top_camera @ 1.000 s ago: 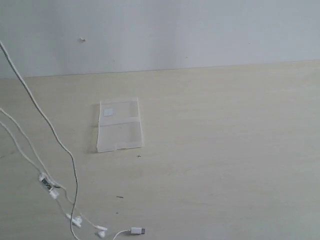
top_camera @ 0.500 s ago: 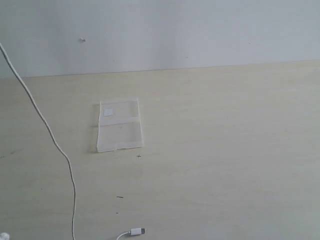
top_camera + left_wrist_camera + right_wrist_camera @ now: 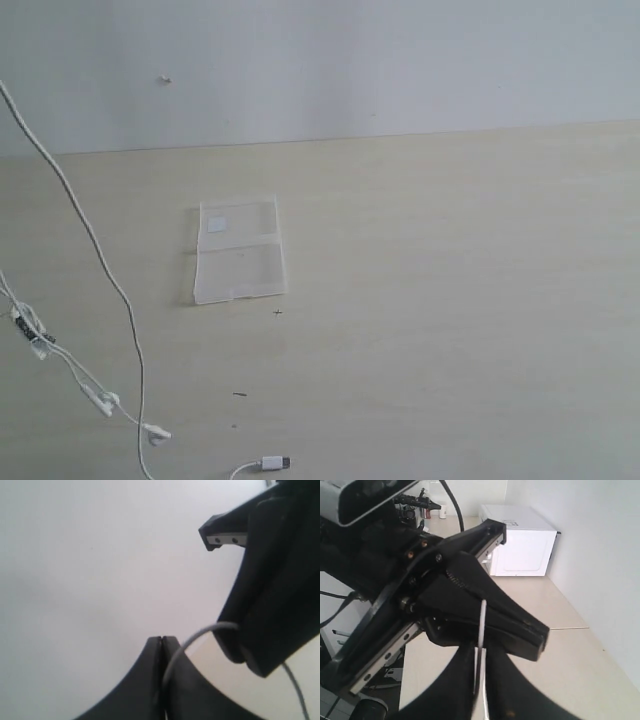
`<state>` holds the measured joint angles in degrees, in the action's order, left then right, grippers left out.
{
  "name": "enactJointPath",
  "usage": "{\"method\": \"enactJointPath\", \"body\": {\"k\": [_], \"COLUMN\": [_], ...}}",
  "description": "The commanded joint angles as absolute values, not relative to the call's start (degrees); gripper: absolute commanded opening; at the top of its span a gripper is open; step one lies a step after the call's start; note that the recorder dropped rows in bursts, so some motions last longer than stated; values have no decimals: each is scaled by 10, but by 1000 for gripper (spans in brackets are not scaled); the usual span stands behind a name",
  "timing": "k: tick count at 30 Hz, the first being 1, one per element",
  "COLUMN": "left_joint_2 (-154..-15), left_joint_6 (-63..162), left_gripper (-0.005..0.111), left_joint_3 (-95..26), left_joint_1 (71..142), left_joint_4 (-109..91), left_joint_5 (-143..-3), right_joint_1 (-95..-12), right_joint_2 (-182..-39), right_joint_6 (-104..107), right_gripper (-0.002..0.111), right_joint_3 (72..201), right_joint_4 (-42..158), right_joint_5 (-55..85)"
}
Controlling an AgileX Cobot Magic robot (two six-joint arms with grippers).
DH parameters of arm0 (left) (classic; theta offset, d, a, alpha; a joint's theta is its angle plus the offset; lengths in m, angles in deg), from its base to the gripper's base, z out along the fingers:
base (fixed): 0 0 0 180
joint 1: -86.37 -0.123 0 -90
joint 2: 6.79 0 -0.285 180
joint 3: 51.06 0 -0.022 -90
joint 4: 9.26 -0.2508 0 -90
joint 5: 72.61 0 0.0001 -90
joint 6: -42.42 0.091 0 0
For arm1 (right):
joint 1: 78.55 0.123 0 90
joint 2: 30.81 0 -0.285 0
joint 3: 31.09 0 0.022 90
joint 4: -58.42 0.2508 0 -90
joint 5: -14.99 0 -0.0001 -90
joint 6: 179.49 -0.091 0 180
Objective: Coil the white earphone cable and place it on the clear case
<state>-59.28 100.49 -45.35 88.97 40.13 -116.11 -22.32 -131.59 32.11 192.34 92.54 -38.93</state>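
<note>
White earphone cable [image 3: 95,250] hangs in a long slack line from beyond the upper left of the exterior view down to the front left of the pale surface [image 3: 450,300]. Its inline remote [image 3: 28,330] carries dark markings too small to read. The two earbuds [image 3: 100,402] sit low beside the line, and the plug [image 3: 272,463] lies on the surface near the front edge. The clear case [image 3: 238,250] lies flat, well apart from the cable, and its white square label [image 3: 216,223] shows no legible writing.

Left claw [image 3: 161,641] is pressed together, pinching the cable. Right claw [image 3: 480,651] has the cable running through a narrow gap. I cannot tell whether it grips.
</note>
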Motion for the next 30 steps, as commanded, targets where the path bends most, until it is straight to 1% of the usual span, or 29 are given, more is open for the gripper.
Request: {"method": "enactJointPath", "body": {"k": [1,4,6,8,11,19,30], "left_joint_2": [-589,-589,-589,-589,-589,-589,-589], "left_joint_6": [1006,1006,998,992,990,990,990], "left_gripper": [0,0,0,0,0,0,0], "left_joint_3": [-472,-475,-475,-475,-475,-475,-475], "left_joint_1": [893,893,893,893,893,892,892], "left_joint_4": [407,404,388,378,365,362,349], "left_joint_5": [-1153,-1152,-1152,-1155,-1155,-1144,-1144], "right_joint_1": [-222,-222,-222,-222,-222,-222,-222], "right_joint_2": [-1315,-1315,-1315,-1315,-1315,-1329,-1363], "right_joint_6": [318,318,305,290,268,231,230], "right_gripper": [24,36,42,44,44,44,43], "right_joint_3": [1928,1928,1928,1928,1928,1927,1927], "right_joint_4": [910,893,867,842,807,809,837], "right_joint_5": [-381,-381,-382,-387,-403,-411,-406]}}
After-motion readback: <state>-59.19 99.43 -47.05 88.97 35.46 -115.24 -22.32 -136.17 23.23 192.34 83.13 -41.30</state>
